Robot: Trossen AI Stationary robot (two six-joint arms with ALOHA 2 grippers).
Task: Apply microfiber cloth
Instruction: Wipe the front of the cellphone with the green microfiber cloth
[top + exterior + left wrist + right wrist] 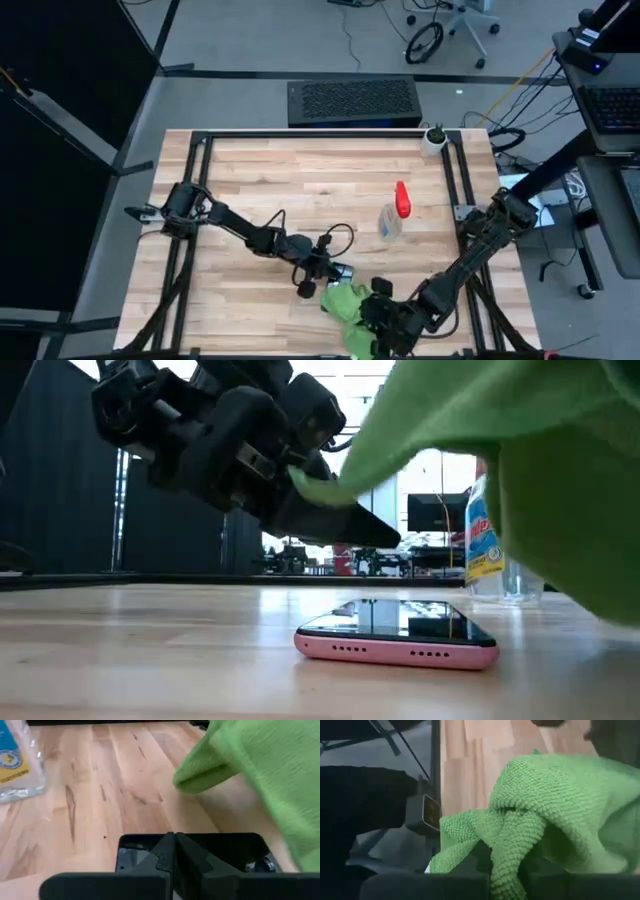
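A black phone in a pink case (397,636) lies flat on the wooden table, near its front edge (338,272). My left gripper (385,536) is shut and hovers just above and to the left of the phone; its closed fingers (175,845) point toward it, and a gap shows below them. The bright green microfiber cloth (348,302) hangs bunched from my right gripper (366,320), just near-right of the phone. In the low view the cloth (520,430) hangs over the phone. Cloth covers the right gripper's fingers. My right gripper holds a gathered bunch of the microfiber cloth (512,855), several folds together. The cloth itself hides the fingers. The cloth is lifted and hangs slack (560,510) over the phone; whether its lowest part reaches the table I cannot tell.
A clear spray bottle with a red nozzle (393,216) stands on the table beyond the phone, to the right. A small white cup (434,138) sits at the far right corner. Black frame rails (200,200) run along the table's left and right sides.
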